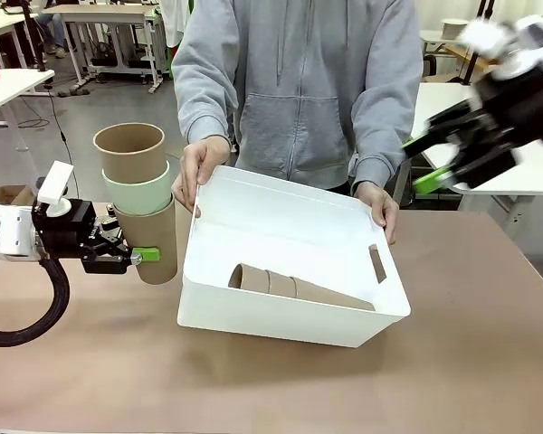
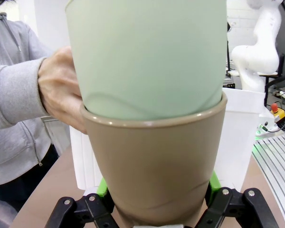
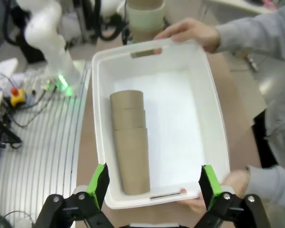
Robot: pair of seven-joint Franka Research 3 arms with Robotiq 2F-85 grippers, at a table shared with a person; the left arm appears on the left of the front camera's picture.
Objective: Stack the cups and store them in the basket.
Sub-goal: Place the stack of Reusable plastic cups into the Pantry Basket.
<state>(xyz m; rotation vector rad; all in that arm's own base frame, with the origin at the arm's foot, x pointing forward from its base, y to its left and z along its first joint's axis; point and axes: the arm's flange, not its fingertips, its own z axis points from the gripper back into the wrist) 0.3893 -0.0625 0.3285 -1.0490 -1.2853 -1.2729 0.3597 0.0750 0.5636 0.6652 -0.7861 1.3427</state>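
Tan and mint stacked cups (image 1: 138, 199) are being clenched between the fingers of the left gripper (image 1: 147, 258) beside the basket (image 1: 290, 327), which is being tipped by a person's hands (image 1: 199, 167) for loading beneath the released fingers of the right gripper (image 1: 416, 165).

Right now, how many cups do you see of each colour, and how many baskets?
Tan-brown cups: 5
Mint green cup: 1
White basket: 1
Total: 7 things, 6 of them cups
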